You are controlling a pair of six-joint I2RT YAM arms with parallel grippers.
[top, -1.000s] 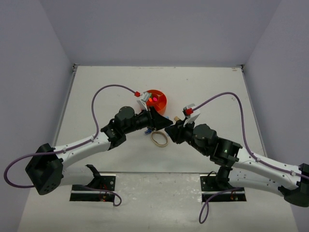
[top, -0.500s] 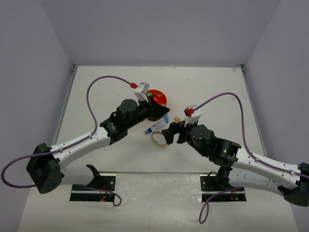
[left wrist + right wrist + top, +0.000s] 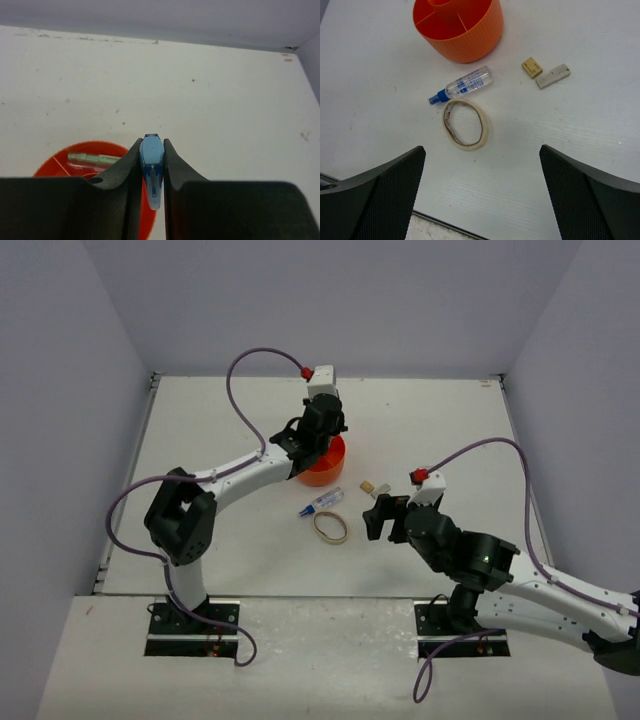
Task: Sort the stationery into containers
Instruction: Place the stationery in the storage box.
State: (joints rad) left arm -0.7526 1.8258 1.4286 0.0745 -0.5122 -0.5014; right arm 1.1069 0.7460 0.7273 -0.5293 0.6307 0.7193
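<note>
My left gripper (image 3: 315,445) hangs over the round orange organizer (image 3: 330,472), shut on a small light-blue marker (image 3: 151,160) that stands up between its fingers. A pale green marker (image 3: 95,159) lies inside the organizer (image 3: 107,148). My right gripper (image 3: 482,195) is open wide and holds nothing, hovering short of the tan roll of tape. A blue-tipped clear bottle (image 3: 462,85) lies between the tape and the organizer (image 3: 457,30). Two small blocks, one tan and one pale grey, lie to the right of them. In the top view my right gripper (image 3: 380,515) sits right of the tape (image 3: 331,527).
The bottle (image 3: 322,503) and the blocks (image 3: 372,487) lie just in front of the organizer. The left arm's purple cable (image 3: 250,365) arcs above the back of the table. Grey walls close in the back and both sides.
My left arm has swung up from the bottle and tape to above the organizer, carrying the blue marker. My right gripper has opened wide and drawn back a little.
</note>
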